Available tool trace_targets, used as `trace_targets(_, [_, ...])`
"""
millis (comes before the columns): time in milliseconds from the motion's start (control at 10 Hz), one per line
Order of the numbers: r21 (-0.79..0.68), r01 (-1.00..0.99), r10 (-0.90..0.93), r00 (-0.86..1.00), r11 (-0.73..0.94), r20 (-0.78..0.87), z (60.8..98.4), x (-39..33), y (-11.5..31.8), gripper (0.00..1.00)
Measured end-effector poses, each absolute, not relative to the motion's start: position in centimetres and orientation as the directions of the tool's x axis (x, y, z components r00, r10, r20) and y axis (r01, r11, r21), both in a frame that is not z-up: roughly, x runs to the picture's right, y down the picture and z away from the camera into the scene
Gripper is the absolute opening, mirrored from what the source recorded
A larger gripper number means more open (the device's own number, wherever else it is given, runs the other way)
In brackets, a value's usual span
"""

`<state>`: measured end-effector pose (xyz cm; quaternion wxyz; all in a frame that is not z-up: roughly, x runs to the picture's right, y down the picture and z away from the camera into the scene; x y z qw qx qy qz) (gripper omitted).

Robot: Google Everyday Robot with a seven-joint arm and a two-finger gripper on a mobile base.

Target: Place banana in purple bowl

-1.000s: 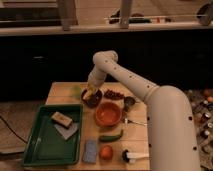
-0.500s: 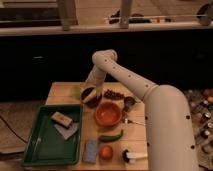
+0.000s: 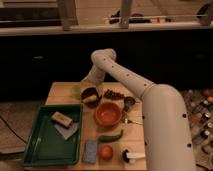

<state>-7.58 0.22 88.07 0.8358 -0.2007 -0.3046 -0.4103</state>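
Far left: green tray (image 3: 44,146) holding tan block (image 3: 60,118) and grey cloth (image 3: 68,131). Then gripper (image 3: 90,87) low over purple bowl (image 3: 95,92), spread; touching its rim or not: cannot tell. Pale banana (image 3: 90,100) inside that bowl. Just right, orange bowl (image 3: 108,114); nearer the camera, green pepper (image 3: 111,136).

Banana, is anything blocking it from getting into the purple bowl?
Nothing visible does. The gripper hangs just above the purple bowl at the back of the table, and a pale piece, likely the banana, already shows inside the bowl. The orange bowl sits beside it, nearer the front, out of the way.
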Motion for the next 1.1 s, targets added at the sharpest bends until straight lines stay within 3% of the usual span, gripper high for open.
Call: trace_targets(1100, [-0.068,0.792,-0.557,0.485,0.607,0.674,87.4,-5.3,-1.7,0.80])
